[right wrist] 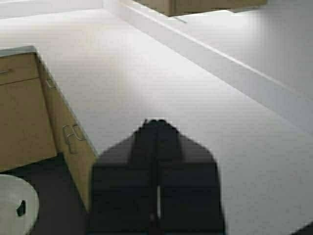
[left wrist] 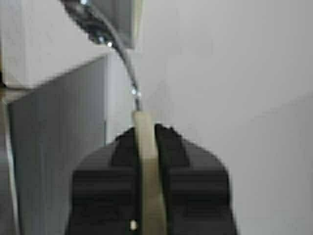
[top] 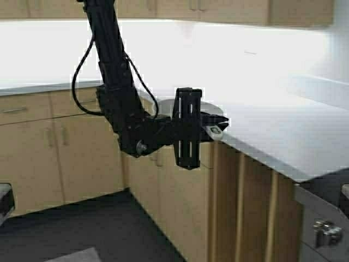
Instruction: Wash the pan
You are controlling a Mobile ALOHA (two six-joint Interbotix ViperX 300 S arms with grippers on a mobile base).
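My left gripper (top: 210, 124) is shut on the cream handle (left wrist: 145, 147) of the pan (top: 214, 109), holding it at the corner edge of the white countertop (top: 283, 125). The arm's wrist plate hides most of the pan in the high view; the handle's end with its hole (top: 216, 131) sticks out. In the left wrist view the pan shows edge-on, its shiny rim (left wrist: 100, 32) curving away from the left gripper (left wrist: 145, 128). My right gripper (right wrist: 156, 122) is shut and empty above the countertop (right wrist: 146, 73). In the right wrist view, the white pan (right wrist: 14, 205) with a dark bit inside shows.
Wooden base cabinets (top: 60, 147) run under the counter on both sides of the corner, above a dark floor (top: 92, 229). Wall cupboards (top: 229, 8) hang above the back wall. A metal part (top: 327, 232) sits at the lower right of the high view.
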